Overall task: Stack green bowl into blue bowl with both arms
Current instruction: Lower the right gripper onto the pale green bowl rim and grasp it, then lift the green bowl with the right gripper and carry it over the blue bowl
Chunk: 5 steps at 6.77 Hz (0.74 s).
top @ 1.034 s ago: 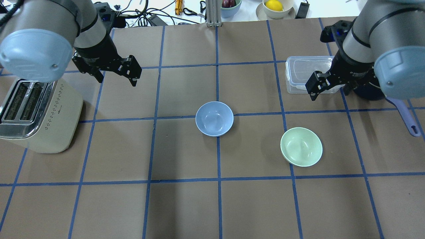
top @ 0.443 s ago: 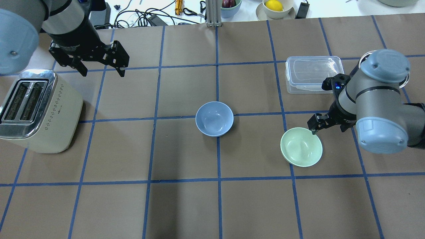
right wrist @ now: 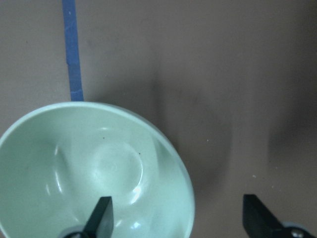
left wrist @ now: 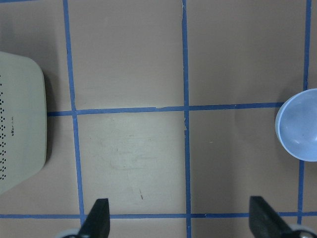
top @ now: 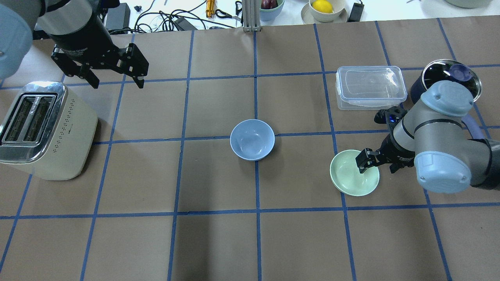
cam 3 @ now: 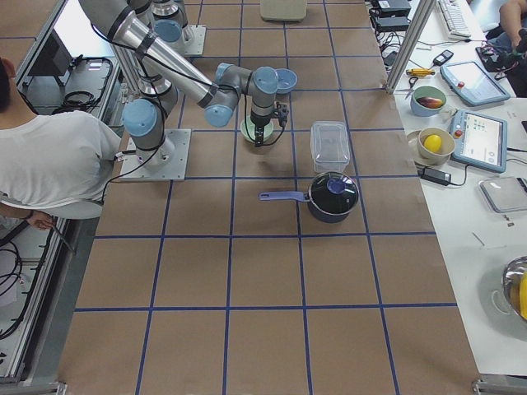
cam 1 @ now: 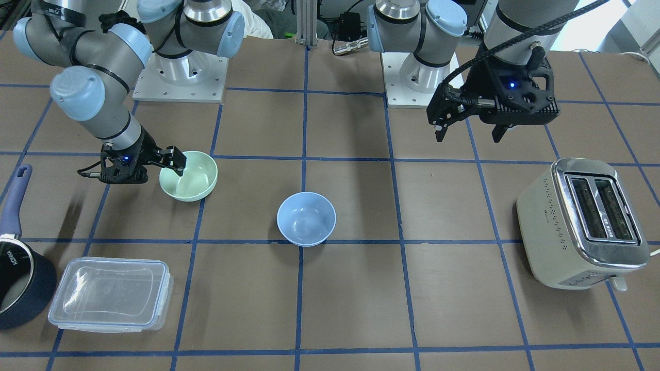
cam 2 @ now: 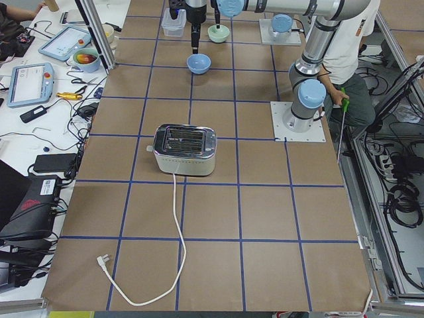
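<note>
The green bowl [top: 349, 177] sits upright on the table, right of centre; it also shows in the front view [cam 1: 193, 180] and the right wrist view [right wrist: 89, 168]. The blue bowl [top: 252, 139] stands empty at the table's centre [cam 1: 306, 218], apart from the green one. My right gripper [top: 378, 164] is open and low, straddling the green bowl's right rim: one finger [right wrist: 101, 218] inside the bowl, the other [right wrist: 257, 213] outside. My left gripper [top: 116, 80] is open and empty, raised above the table's far left [cam 1: 468, 135], far from both bowls.
A cream toaster [top: 43, 128] stands at the left edge, just in front of my left gripper. A clear lidded container [top: 369, 86] and a dark navy saucepan [top: 449, 76] sit behind my right arm. Cables and fruit bowls [top: 322, 8] lie beyond the far edge.
My right arm has swung from over the clear container down to the green bowl, and one finger now sits inside its rim. My left gripper has risen a little.
</note>
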Each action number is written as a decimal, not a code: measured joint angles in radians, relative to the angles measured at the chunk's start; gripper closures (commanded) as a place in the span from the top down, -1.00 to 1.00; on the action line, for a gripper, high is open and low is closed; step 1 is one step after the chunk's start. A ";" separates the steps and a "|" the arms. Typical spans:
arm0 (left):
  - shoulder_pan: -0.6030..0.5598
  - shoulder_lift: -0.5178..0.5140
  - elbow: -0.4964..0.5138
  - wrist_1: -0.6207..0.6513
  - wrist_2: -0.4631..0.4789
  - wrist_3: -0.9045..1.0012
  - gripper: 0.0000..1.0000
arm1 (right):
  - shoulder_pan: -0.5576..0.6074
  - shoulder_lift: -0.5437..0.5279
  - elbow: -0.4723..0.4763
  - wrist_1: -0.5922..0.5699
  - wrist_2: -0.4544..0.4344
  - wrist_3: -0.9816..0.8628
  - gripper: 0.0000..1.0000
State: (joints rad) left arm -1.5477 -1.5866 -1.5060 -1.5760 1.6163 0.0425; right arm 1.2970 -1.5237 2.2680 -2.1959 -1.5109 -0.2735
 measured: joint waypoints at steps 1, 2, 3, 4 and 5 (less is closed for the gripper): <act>0.000 -0.003 0.003 0.002 0.000 -0.001 1.00 | 0.000 0.006 0.030 -0.042 -0.007 -0.003 -0.53; 0.000 -0.004 0.003 0.002 0.001 -0.001 1.00 | -0.001 0.008 0.045 -0.068 -0.015 -0.006 -0.95; 0.000 0.000 0.002 0.002 0.001 -0.001 1.00 | -0.001 0.008 0.049 -0.078 -0.026 -0.008 -1.00; 0.000 -0.002 0.003 0.003 0.001 0.000 1.00 | -0.001 0.008 0.050 -0.080 -0.055 -0.009 -1.00; 0.001 -0.003 0.003 0.003 0.001 0.004 1.00 | -0.001 0.006 0.049 -0.080 -0.085 -0.009 -1.00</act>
State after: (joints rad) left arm -1.5462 -1.5899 -1.5028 -1.5729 1.6170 0.0464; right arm 1.2962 -1.5180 2.3170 -2.2763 -1.5958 -0.2821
